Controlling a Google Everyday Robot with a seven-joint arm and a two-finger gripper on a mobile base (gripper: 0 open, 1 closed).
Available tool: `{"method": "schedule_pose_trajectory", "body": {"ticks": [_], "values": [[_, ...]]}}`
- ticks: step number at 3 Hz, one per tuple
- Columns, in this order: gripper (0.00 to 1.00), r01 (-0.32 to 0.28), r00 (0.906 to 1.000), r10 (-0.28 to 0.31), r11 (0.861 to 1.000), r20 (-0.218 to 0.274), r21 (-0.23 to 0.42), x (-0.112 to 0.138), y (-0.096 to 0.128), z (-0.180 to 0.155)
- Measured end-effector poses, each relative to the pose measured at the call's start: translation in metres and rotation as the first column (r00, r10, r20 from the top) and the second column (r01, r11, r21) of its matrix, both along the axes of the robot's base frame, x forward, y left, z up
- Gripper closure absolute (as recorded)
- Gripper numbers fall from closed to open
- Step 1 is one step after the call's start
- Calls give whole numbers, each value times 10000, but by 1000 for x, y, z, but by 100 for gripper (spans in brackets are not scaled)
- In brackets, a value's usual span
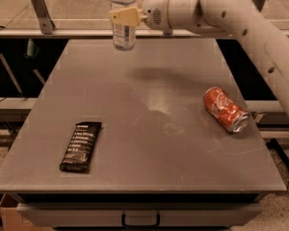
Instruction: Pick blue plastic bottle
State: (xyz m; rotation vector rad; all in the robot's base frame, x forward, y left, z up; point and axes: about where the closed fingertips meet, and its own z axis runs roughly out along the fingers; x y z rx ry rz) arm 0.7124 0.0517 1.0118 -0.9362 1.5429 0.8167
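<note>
The blue plastic bottle [123,32] is a clear, slim bottle with a pale label; its cap is cut off by the top of the view. It hangs upright above the far edge of the grey table [139,172], its base clear of the surface. My gripper [125,16] reaches in from the right and is shut on the bottle around its upper body. The tan fingers [126,16] wrap the front of it.
A red soda can [226,109] lies on its side at the right of the table. A dark snack bar [82,146] lies at the front left. A metal rail [48,32] runs behind the table. My white arm [250,28] crosses the upper right.
</note>
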Motion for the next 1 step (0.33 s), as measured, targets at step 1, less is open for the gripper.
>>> {"method": "schedule_pose_trajectory", "body": {"ticks": [1], "values": [[100, 189, 9998, -189, 9998, 63, 27, -2, -18, 2]]}}
